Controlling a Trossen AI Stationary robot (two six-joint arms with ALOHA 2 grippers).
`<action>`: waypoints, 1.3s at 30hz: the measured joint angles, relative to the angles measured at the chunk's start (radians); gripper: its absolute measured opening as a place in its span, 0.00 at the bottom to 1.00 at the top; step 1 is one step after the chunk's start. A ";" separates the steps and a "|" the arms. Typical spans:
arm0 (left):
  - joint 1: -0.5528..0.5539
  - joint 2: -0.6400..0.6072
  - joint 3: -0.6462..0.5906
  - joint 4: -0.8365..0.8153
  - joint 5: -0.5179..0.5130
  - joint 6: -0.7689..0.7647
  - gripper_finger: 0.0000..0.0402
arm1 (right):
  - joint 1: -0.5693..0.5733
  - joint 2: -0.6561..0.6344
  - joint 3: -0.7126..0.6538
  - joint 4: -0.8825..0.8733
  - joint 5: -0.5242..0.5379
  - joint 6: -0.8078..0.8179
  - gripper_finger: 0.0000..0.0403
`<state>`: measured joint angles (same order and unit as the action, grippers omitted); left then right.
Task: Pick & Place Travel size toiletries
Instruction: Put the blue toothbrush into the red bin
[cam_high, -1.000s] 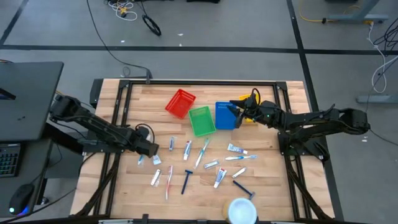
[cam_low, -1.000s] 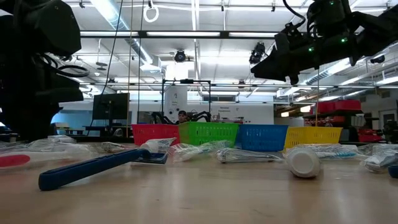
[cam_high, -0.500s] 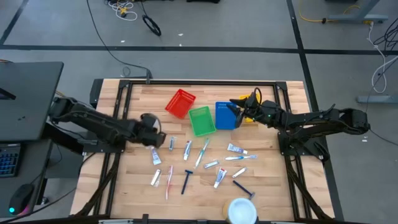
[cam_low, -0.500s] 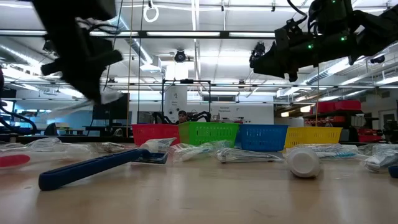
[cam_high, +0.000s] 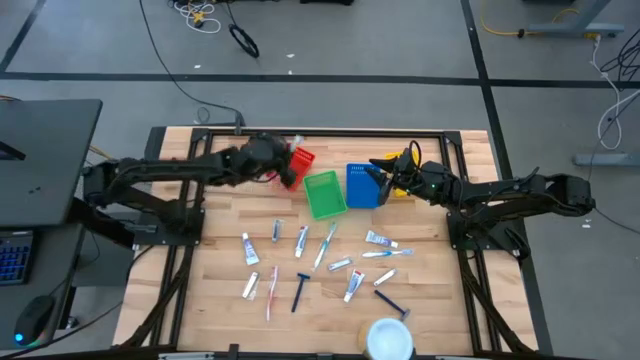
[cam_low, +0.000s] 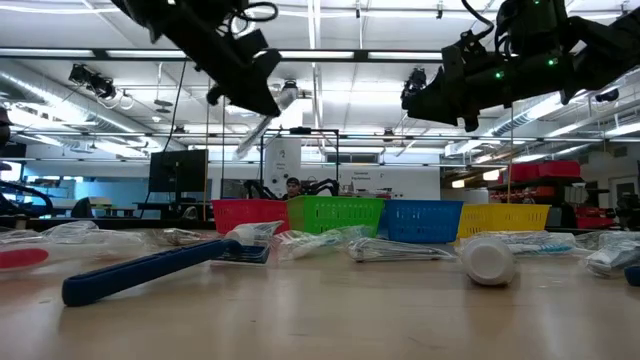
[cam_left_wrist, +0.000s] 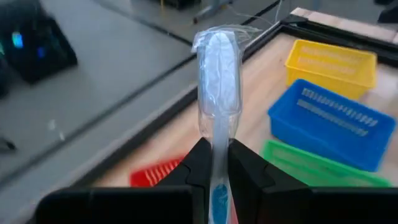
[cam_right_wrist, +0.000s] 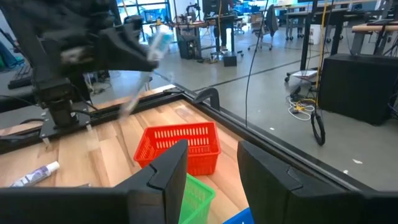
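My left gripper (cam_high: 283, 167) hangs above the red basket (cam_high: 303, 158), shut on a pale toothbrush in a clear wrapper (cam_left_wrist: 217, 81). The toothbrush also shows in the low view (cam_low: 262, 128) and the right wrist view (cam_right_wrist: 157, 42). My right gripper (cam_high: 385, 176) waits open and holding nothing over the blue basket (cam_high: 360, 186) and the yellow one (cam_left_wrist: 333, 59). Several small tubes (cam_high: 249, 250), toothbrushes (cam_high: 325, 245) and razors (cam_high: 301, 291) lie flat on the wooden table. My left gripper pinches the toothbrush's handle (cam_left_wrist: 216, 163) between its two fingers, which lie across it. The wrapped head end (cam_left_wrist: 217, 59) sticks out crosswise from the fingertips. The fingers come from the table's left, slanting a little downward. The toothbrush is lifted clear of the table and baskets.
The green basket (cam_high: 324, 194) stands between the red and blue ones along the far half of the table. A round white disc (cam_high: 390, 338) lies at the near edge. A dark frame (cam_high: 320, 131) rims the table.
My left gripper has risen from the table's left-middle and swung toward the far edge and the right, ending over the red basket. Its wrist has rolled and tipped up. The toothbrush has gone with it, lifted clear of the table.
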<state>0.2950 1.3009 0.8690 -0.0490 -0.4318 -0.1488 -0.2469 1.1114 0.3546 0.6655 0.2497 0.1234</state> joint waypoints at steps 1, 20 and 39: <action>0.021 0.018 -0.001 0.048 0.019 0.058 0.10 | -0.001 0.000 0.000 0.003 0.000 0.000 0.38; 0.188 0.306 -0.001 0.049 0.167 0.222 0.10 | -0.002 0.000 0.000 0.013 0.000 0.000 0.38; 0.196 0.305 -0.044 0.051 0.213 0.147 0.12 | 0.000 0.001 0.000 0.007 -0.026 0.003 0.38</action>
<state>0.4907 1.6062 0.8253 0.0023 -0.2184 -0.0021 -0.2466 1.1122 0.3546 0.6724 0.2237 0.1268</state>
